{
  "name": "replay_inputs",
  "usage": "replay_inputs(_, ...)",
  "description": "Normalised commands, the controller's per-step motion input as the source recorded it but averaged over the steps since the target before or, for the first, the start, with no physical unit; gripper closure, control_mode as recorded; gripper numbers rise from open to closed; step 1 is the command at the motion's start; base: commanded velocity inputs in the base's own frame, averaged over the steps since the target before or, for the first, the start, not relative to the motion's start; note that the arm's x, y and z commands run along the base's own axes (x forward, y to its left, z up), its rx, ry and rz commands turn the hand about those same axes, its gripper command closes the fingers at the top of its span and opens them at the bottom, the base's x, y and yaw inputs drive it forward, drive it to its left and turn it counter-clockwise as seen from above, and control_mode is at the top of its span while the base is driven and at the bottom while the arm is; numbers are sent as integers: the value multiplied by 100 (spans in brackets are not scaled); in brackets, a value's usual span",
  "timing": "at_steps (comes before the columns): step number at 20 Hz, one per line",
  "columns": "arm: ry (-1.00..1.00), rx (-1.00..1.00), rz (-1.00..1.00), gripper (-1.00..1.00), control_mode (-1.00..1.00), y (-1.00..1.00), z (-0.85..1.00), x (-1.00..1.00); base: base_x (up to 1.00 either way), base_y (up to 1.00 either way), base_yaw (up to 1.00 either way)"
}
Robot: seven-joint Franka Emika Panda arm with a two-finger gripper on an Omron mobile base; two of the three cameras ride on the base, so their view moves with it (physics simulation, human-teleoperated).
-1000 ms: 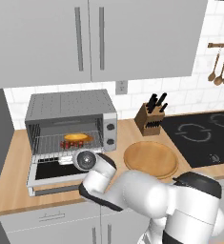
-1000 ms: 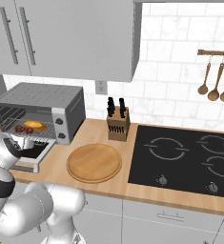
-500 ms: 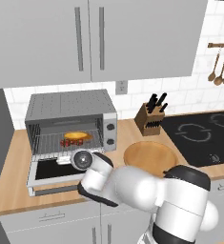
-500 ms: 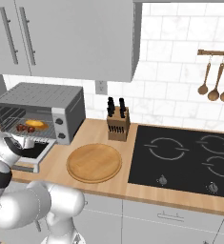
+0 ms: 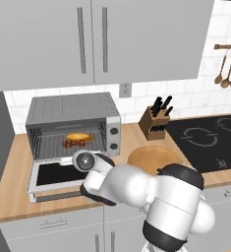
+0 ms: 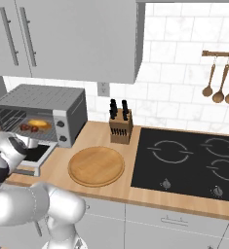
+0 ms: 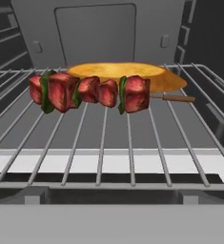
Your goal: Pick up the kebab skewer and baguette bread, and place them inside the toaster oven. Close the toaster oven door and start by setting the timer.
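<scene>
Jaws spread to full width and holding nothing, pushing the wire rack inward at the mouth of the toaster oven (image 5: 72, 130), low above the dropped toaster oven door (image 5: 58, 174). Kebab skewer (image 7: 92, 91) already lying across the wire rack (image 7: 113, 143) near its middle, baguette bread (image 7: 125, 72) right behind it and apparently touching; both visible through the open front in the base views as well. Loading judged done, so pushing the rack further in probably next, before closing the door and setting the timer. Risks from here: catching the rack's front bar or the door's rim with the wide jaws while backing out, which could jolt the rack and roll the skewer toward the edge; lifting the door from one corner instead of along its bar handle, so that it slips off and drops back; brushing the round wooden plate (image 5: 156, 158) on the surface beside the oven while swinging toward the two dark knobs (image 5: 113, 138); turning the wrong knob, hardly told apart at this size. Meat chunks blocky, glossy dark red, with thin green slices between, on a slim brown stick. Bread flat, oblong, golden yellow, matt. Rack of thin parallel steel wires, smooth and slippery-looking. Oven walls dull grey metal, top perforated, door window black glass.
</scene>
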Motion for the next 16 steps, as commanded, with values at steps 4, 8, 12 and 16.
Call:
replay_inputs(4,0,0,0,-100,-100,0,1,35,0,0,0)
replay_inputs(8,0,0,0,-100,-100,0,0,37,0,0,0)
replay_inputs(12,-2,0,0,-100,-100,1,6,37,0,0,0)
replay_inputs(16,-4,0,0,-100,-100,1,5,33,0,0,0)
